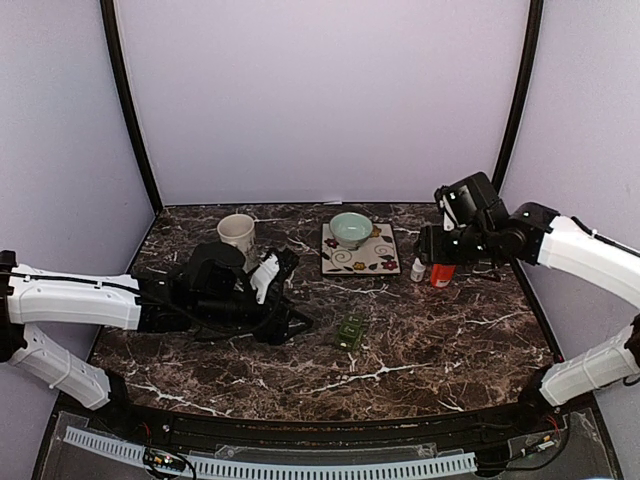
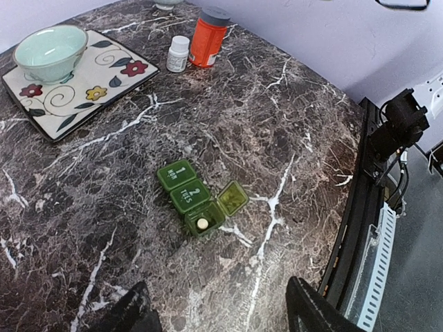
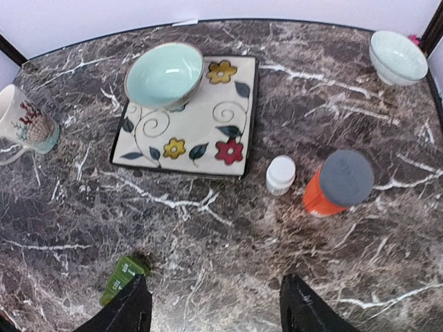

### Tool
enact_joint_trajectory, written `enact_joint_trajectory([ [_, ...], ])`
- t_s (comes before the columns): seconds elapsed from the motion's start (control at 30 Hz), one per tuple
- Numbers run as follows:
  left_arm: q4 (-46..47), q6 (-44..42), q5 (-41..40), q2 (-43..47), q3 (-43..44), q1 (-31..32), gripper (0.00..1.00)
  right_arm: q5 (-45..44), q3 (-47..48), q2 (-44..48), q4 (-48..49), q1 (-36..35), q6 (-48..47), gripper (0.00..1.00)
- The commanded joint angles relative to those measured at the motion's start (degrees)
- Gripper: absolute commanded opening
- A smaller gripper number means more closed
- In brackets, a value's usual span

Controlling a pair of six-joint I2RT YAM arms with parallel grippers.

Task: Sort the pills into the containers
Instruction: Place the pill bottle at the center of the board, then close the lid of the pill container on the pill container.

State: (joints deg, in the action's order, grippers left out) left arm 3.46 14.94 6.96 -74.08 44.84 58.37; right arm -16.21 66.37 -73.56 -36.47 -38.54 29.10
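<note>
Gaping empty, left gripper [image 2: 218, 315] and right gripper [image 3: 214, 308] overlook the pill-box [image 2: 190, 195]; orange bottle [image 3: 339, 183], mug and plate [image 3: 208, 128] with bowl [image 3: 164, 75] on it stand well apart.

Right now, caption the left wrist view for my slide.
Green pill box on dark marble table, end compartment open with one pale pill inside; orange bottle, white bottle and bowl beyond.

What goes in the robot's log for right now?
pill box: one lid open, pill inside | left end effector: open, empty | right end effector: open, empty
</note>
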Motion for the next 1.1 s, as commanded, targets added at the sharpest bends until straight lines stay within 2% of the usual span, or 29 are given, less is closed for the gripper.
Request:
enact_joint_trajectory([
  [0.0,3.37,3.21,1.84,-2.65,0.69,-1.78,0.66,2.81,-10.38,4.31,6.26,-5.65,9.79,0.62],
  [0.17,6.98,5.66,3.99,-8.3,0.38,-3.77,0.63,3.02,-17.86,4.63,11.09,-13.38,16.59,0.59],
  [0.33,8.85,7.51,6.63,-13.67,1.3,-6.24,0.62,4.05,-22.0,2.27,17.15,-17.83,21.71,0.59],
  [0.63,10.52,8.49,13.13,-21.71,5.15,-10.59,0.59,7.99,-24.28,-4.71,26.39,-19.02,26.09,0.56],
  [1.07,5.52,7.15,19.36,-30.35,12.51,-13.05,0.53,9.47,-24.39,-9.72,29.21,-19.5,28.95,0.46],
])
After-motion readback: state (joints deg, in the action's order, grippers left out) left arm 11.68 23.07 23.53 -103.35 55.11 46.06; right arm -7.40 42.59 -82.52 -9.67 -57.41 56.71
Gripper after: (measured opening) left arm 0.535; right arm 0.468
